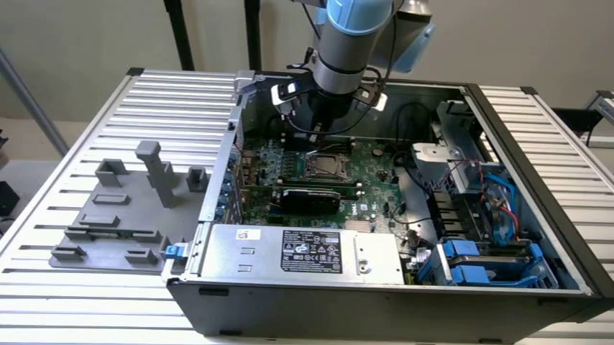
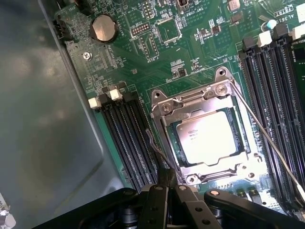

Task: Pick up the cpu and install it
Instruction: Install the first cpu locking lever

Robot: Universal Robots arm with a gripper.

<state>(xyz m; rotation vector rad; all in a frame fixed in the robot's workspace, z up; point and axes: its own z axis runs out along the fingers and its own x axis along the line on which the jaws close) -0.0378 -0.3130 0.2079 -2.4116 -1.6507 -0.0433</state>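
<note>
The cpu [image 2: 207, 138] is lying inside the socket [image 2: 164, 109], framed on all sides by the socket's metal frame. It's a flat square chip, and its silver top is catching so much light it glares nearly white. There's small dark print on the lid, up against the edge facing the nearer bank of black memory slots [image 2: 128, 138]. The lid faces straight up, out of the motherboard [image 2: 143, 62]. Being square, it has no long axis, and its edges run parallel with the socket frame and the memory slots. The gripper [image 2: 167, 179] hangs just off one corner of the socket, above the board and not touching the chip. Its fingers [image 2: 162, 175] are pressed together to a thin tip, with nothing between them. In the exterior view the arm [image 1: 344, 43] reaches down into the open computer case [image 1: 384, 295], right over the socket.
</note>
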